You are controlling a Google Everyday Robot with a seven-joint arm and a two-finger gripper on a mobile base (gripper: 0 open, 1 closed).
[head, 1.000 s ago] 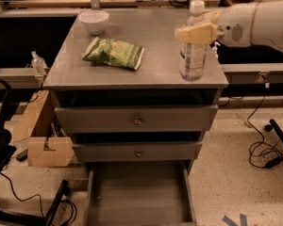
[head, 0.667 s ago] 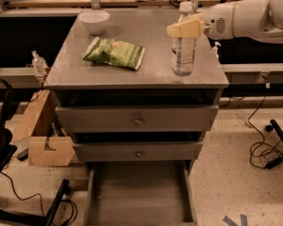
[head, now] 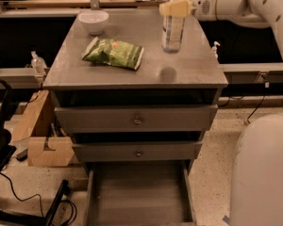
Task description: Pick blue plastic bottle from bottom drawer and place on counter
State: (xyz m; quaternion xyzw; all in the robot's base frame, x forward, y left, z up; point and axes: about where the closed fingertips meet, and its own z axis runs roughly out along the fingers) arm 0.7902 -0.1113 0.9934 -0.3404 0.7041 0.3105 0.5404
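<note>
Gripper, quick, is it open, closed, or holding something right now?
Gripper: closed on the blue plastic bottle near its cap, over the counter, far right side.

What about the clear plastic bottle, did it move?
Yes. The bottle, gripper at its neck, moved back from the grey counter's front edge, toward the white bowl.

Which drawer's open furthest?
The bottom drawer, pulled far out; the two knobbed drawers above barely protrude. Gripper is at the blue plastic bottle, near its cap.

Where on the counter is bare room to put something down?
Bare: the front strip of the counter, below the green bag; also its right edge beside the blue plastic bottle. Crowded: the back corners, with the white bowl and the hand at the bottle's top.
</note>
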